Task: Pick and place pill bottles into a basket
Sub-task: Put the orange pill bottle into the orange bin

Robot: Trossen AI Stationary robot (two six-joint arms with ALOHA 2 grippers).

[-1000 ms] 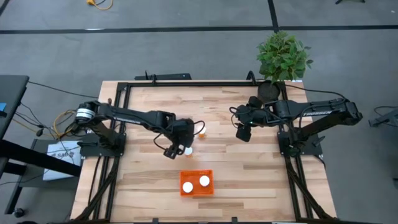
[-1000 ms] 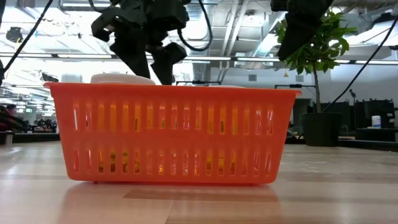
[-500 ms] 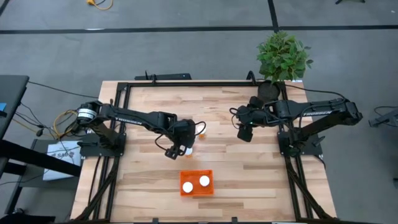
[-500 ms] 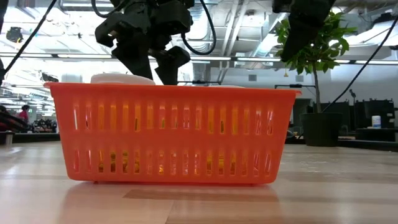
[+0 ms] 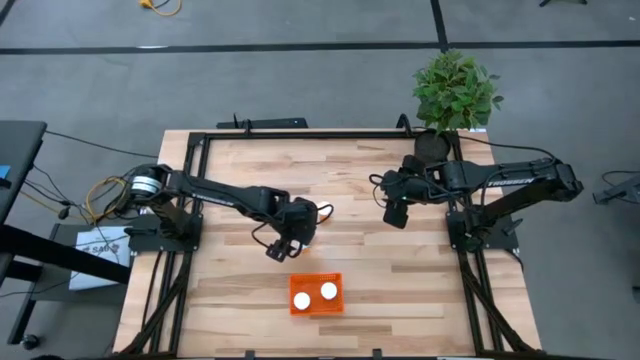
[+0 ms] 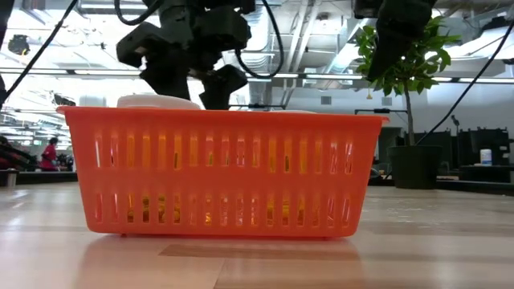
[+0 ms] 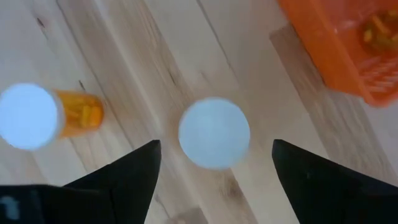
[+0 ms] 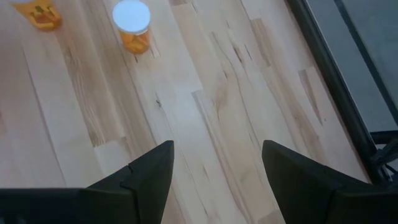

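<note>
2 pill bottles (image 5: 315, 295) are already sitting upright in the basket (image 5: 316, 309), at 6 o'clock on the counter (image 5: 400, 270); 2 are waiting outside. The left pincer (image 7: 214, 155) is hanging spread over 1 standing bottle (image 7: 214, 132), not pinching it, with another bottle (image 7: 37, 116) just beside, toward 12 o'clock from the basket. In the high view the left arm is covering both. The right pincer (image 8: 214, 158) is idling spread and empty at 2 o'clock. From the low view, the basket wall is hiding both loose bottles.

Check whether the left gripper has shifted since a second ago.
Yes. The left gripper slid slightly toward the bright orange mesh plastic basket, open above a white-capped bottle.
</note>
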